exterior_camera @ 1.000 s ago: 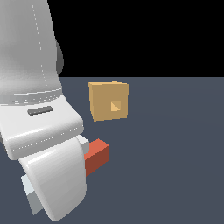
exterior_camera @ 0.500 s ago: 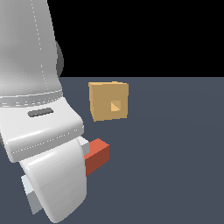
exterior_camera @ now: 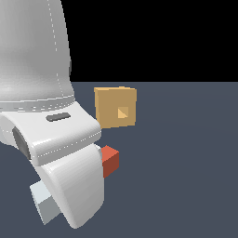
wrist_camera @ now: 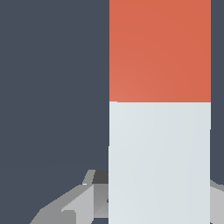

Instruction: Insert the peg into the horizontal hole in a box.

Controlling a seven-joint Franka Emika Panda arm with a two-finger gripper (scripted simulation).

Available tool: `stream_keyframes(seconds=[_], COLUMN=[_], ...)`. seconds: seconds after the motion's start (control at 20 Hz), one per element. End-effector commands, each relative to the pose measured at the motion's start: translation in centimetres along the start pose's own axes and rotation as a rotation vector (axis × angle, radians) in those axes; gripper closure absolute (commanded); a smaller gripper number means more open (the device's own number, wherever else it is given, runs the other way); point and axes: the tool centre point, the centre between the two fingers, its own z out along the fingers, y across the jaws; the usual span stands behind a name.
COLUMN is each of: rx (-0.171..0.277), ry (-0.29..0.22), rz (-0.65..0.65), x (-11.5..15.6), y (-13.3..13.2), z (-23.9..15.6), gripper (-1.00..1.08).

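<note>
The tan-orange box (exterior_camera: 115, 107) stands on the dark floor, with its small square hole (exterior_camera: 122, 113) in the face towards the camera. The peg lies nearer than the box. Its red end (exterior_camera: 109, 160) points towards the box and its pale end (exterior_camera: 44, 202) sticks out behind my arm. My arm's white body hides the peg's middle and my fingers in the exterior view. In the wrist view the peg (wrist_camera: 159, 131) runs from top to bottom right of the middle, red part beyond the pale part. My gripper (wrist_camera: 159, 199) is shut on the pale part, with a finger (wrist_camera: 81, 205) showing beside it.
My own arm (exterior_camera: 42, 93) fills the exterior view's left and blocks the floor behind it. The dark grey floor (exterior_camera: 186, 162) stretches around the box and to the exterior view's right.
My arm's lower part and the peg have shifted slightly up and towards the exterior view's right. The box has not moved.
</note>
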Motion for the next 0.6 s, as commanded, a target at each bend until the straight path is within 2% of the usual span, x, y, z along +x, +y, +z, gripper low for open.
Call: stream_keyframes(seconds=[0.0,0.3,0.55], rx=[-0.003,-0.003,-0.004], ry=[0.001,0.000,-0.001], rz=[-0.036,-0.177,-0.357], x=[1.0,4.5,9.3], y=[0.5,1.8,2.6], z=[-0.3,-0.9,-1.7], gripper=[1.08,1.08,1.08])
